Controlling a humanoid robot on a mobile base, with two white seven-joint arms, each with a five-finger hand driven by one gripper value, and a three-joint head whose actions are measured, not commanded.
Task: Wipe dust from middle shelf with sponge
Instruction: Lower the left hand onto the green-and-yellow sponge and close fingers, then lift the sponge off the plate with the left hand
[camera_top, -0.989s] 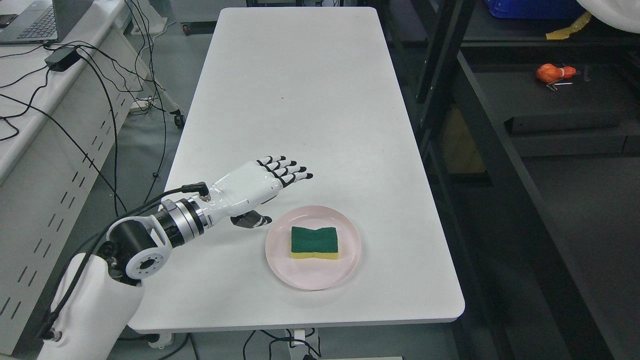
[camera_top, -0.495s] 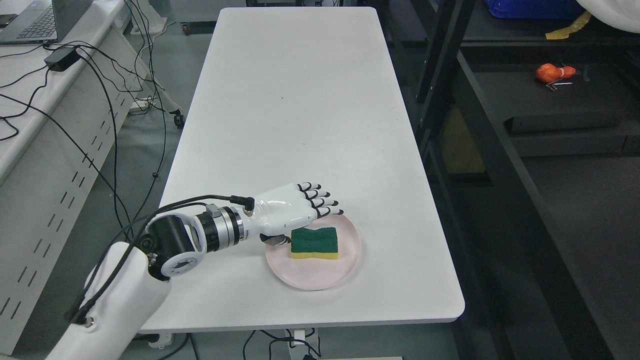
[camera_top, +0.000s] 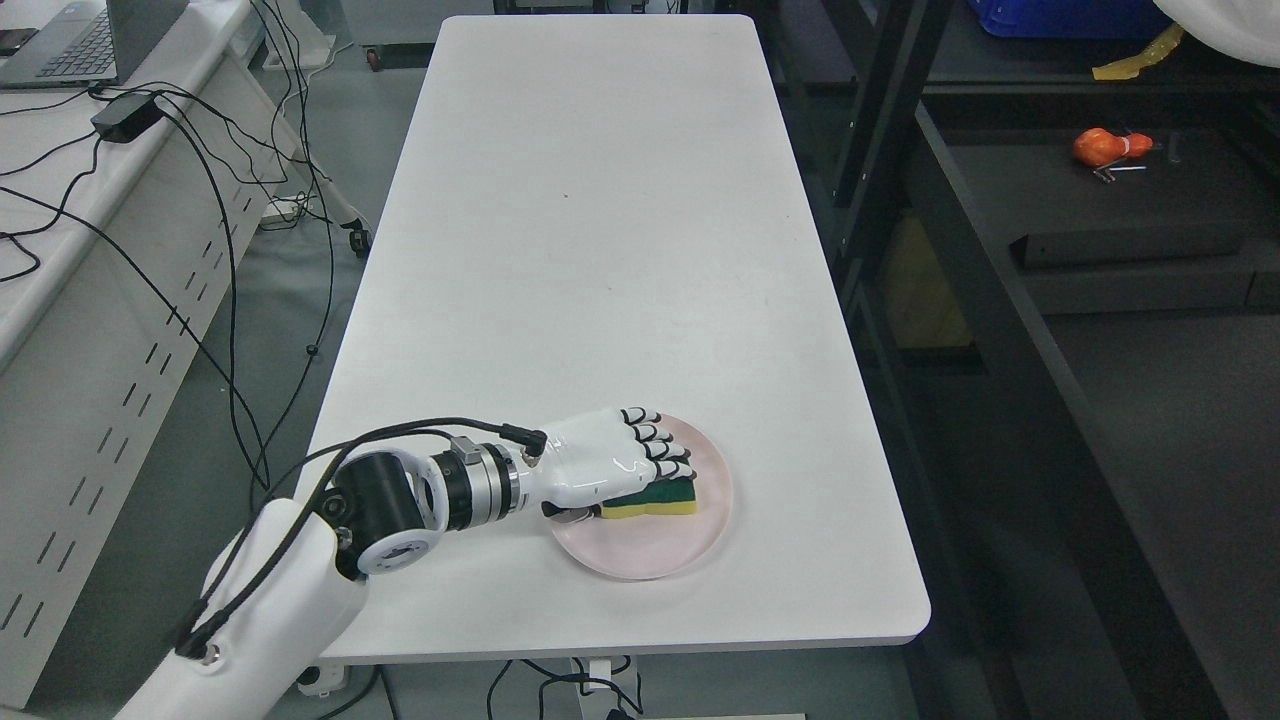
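Note:
A green and yellow sponge (camera_top: 672, 499) lies on a pink plate (camera_top: 650, 555) near the front of the white table (camera_top: 600, 250). My left hand (camera_top: 628, 490) comes in from the lower left and lies on top of the sponge. Its fingers (camera_top: 665, 455) curl over the sponge's far edge and the thumb presses its near left side, so the hand is starting to close on it. Only the sponge's right end and yellow front strip show. The sponge still rests on the plate. A black shelf rack (camera_top: 1100, 210) stands to the right of the table.
An orange object (camera_top: 1108, 146) and small metal pieces lie on the dark shelf at the right. A side desk at the left carries a laptop (camera_top: 70, 45), a power brick and hanging cables (camera_top: 220, 200). A blue bin sits at the top right.
My left hand has moved right and down from the bare table onto the sponge and begun to close its fingers over it. The plate has slid slightly to the right.

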